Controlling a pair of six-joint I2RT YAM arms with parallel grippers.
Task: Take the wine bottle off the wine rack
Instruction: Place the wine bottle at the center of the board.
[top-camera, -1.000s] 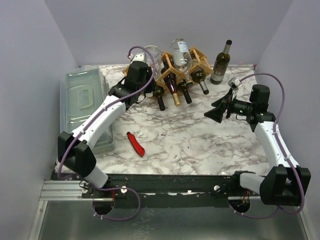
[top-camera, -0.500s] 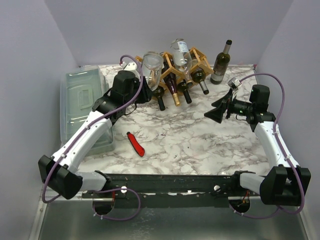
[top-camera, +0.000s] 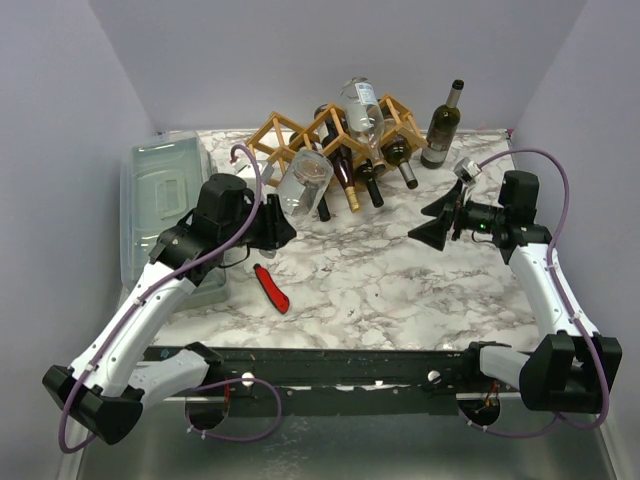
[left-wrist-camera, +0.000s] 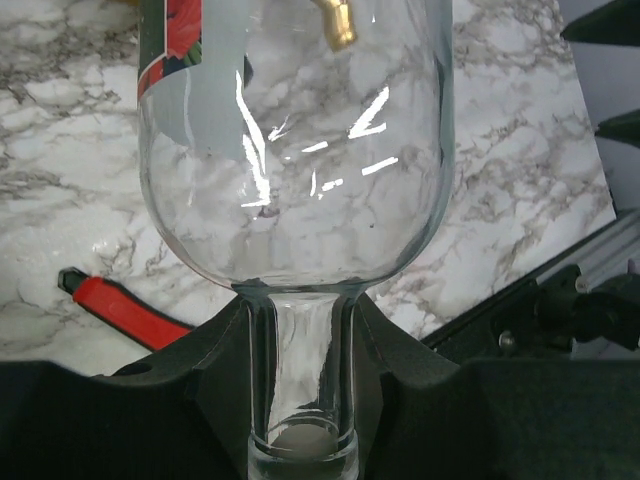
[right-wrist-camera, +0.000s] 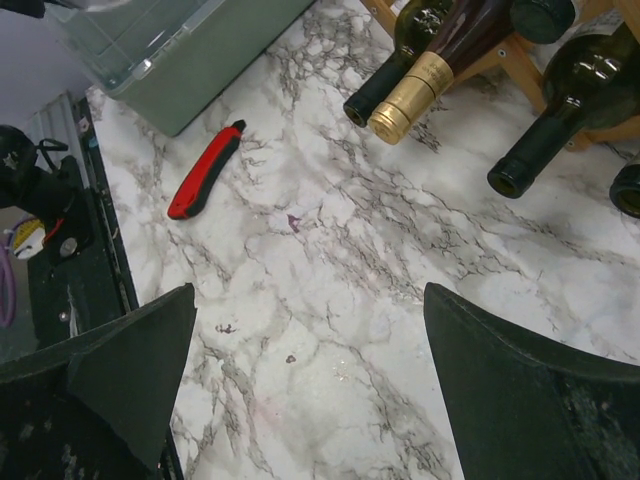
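Observation:
My left gripper (top-camera: 272, 222) is shut on the neck of a clear empty wine bottle (top-camera: 302, 180) and holds it in the air in front of the wine rack (top-camera: 283, 131), apart from it. In the left wrist view the bottle's neck (left-wrist-camera: 300, 370) sits between my black fingers (left-wrist-camera: 415, 350), and its body fills the frame. The tan lattice rack holds several dark bottles (top-camera: 366, 178) with necks pointing forward and a clear bottle (top-camera: 360, 106) on top. My right gripper (top-camera: 436, 218) is open and empty to the right of the rack, above the marble.
A red box cutter (top-camera: 271, 288) lies on the marble near the left arm and shows in the right wrist view (right-wrist-camera: 205, 170). A clear plastic bin (top-camera: 165, 195) stands at the left edge. A dark bottle (top-camera: 442, 125) stands upright right of the rack.
My left arm has drawn back toward the near left with the clear bottle, pulling it out of the rack's left cell. The right arm has not moved.

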